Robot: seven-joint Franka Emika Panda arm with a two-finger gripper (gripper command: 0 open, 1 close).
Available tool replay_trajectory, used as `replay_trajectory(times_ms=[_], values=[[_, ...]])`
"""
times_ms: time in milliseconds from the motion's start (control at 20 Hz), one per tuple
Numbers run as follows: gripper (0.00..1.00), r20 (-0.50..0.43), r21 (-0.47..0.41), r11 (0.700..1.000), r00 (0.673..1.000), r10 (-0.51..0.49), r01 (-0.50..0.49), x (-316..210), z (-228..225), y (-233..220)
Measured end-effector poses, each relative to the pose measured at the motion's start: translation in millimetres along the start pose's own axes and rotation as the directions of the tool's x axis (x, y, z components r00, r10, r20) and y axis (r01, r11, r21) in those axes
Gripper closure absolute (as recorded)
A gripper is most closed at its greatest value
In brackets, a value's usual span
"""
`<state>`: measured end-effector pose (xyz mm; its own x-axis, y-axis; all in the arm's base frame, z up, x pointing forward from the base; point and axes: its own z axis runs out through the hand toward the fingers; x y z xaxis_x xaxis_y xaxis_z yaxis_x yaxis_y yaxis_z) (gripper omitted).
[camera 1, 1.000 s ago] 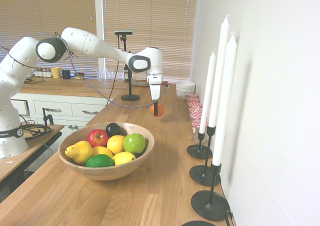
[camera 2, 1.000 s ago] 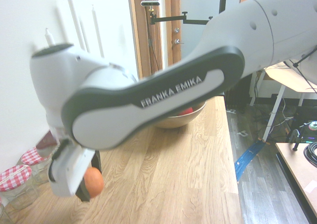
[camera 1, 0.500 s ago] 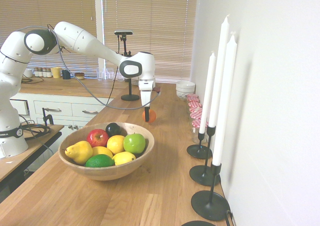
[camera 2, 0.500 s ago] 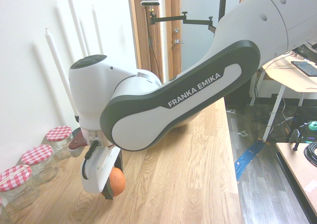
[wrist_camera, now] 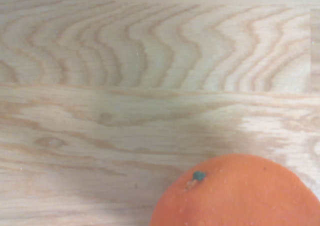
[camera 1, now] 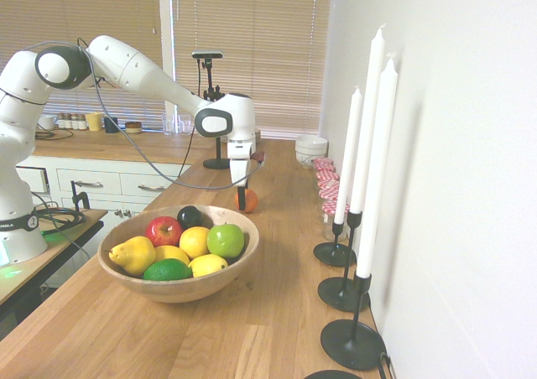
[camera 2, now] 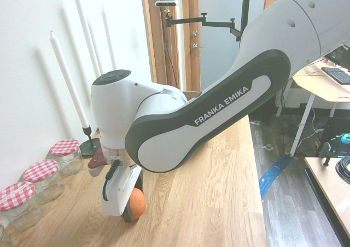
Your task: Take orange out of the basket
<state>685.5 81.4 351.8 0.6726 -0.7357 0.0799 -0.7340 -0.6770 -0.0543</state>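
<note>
Toward the far end of the wooden counter point(camera 1: 277, 312), first exterior view: one orange point(camera 1: 248, 200), outside the basket point(camera 1: 180, 292), held in the gripper point(camera 1: 242, 201). Second exterior view: same orange, clasped by the pincer's dark fingers, between the counter's wall-side edge and its open edge. Wrist view: orange, green stem mark, wood grain beyond.

We arch our single white arm point(camera 1: 143, 70) high at the elbow point(camera 1: 65, 66), our forearm point(camera 2: 202, 116) sloping down to an upright wrist point(camera 2: 114, 113), with our claw point(camera 2: 134, 210) pointing downward beneath it, its dark fingers point(camera 2: 127, 213) closed in a grip, tips lowermost
</note>
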Motion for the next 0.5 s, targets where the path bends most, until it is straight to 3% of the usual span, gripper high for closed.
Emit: replay_trajectory(times_ms=[500], values=[[0.00,0.011,-0.002,1.000,1.000,0.027,-0.027,-15,4,15]])
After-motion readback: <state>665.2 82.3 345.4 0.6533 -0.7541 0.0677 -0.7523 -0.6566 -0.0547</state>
